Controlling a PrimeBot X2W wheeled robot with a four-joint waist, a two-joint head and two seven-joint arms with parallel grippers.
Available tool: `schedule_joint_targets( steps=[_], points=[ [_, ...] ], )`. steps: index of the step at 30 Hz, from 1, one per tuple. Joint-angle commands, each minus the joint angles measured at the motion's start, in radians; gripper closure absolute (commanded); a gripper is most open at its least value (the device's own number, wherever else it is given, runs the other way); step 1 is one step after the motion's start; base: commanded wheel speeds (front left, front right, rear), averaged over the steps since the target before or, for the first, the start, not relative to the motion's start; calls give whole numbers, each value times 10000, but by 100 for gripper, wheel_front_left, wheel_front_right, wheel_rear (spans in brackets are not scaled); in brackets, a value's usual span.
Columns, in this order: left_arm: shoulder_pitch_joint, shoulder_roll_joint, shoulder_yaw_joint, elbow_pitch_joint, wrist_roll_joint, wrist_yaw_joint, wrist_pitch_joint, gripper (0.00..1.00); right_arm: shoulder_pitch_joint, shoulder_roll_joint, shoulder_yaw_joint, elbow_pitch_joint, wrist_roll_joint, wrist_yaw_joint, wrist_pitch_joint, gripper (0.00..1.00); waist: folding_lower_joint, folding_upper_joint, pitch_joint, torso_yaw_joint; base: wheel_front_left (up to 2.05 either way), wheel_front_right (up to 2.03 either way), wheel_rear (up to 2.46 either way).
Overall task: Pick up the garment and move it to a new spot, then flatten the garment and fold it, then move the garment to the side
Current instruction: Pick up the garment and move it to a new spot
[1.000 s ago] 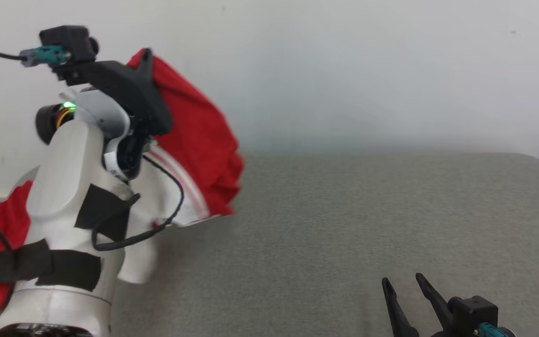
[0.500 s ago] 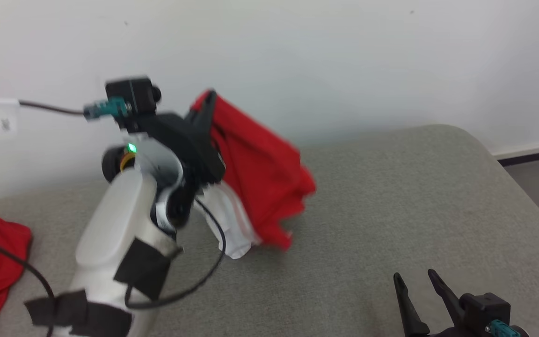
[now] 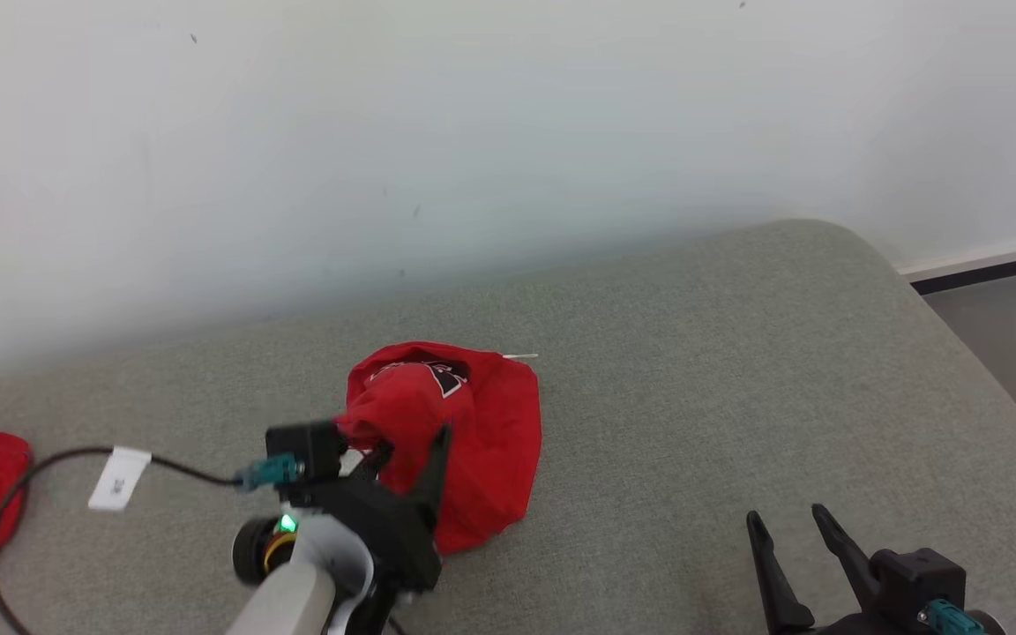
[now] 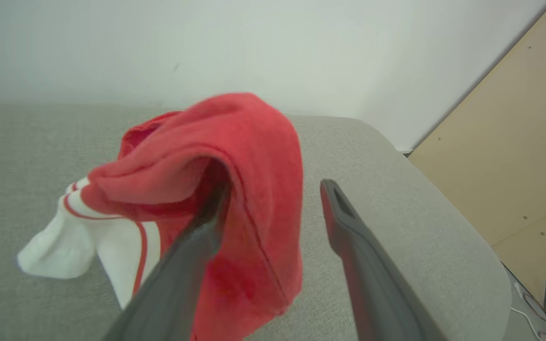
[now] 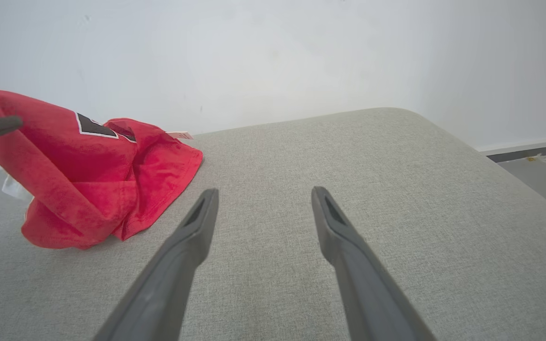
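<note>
Left gripper (image 3: 409,445): fingers apart, red fold draped over one finger, not pinched. Garment (image 3: 486,441) heaped mid-cushion (image 3: 693,370). Looks light, limp, sure to sag; pinch hem corner. Right gripper (image 3: 786,518): spread, empty, well apart.

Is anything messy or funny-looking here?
Yes. The red garment sits in a crumpled heap on the grey padded surface, and one fold hangs over a finger of the open left gripper, like a hat on a hook.
</note>
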Motion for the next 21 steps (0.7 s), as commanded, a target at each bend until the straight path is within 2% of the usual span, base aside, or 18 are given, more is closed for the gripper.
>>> schedule_joint_targets(
  steps=[1,6,12,18,21],
  points=[
    [368,105,9,-23,116,26,-215,0,-25,-6,-53,-5,-46,34,-8,0,-1,0,-66,57,0,0,0],
    [1435,452,169,-461,302,154,-1373,0,230,-9,-273,-48,-143,34,-10,0,-1,0,-284,373,0,0,0],
    [2836,1118,387,-1745,924,375,-2754,0,571,-7,-601,-71,-126,34,-260,0,-1,0,-485,1052,0,0,0],
    [4134,1632,902,-3314,1924,578,-2998,0,739,-6,-710,86,-40,34,-599,0,-1,0,-596,1603,0,0,0],
    [4886,1461,1577,-4070,2251,698,-2985,0,784,-7,-715,215,-44,34,-784,0,-1,0,-683,1775,0,0,0]
  ],
)
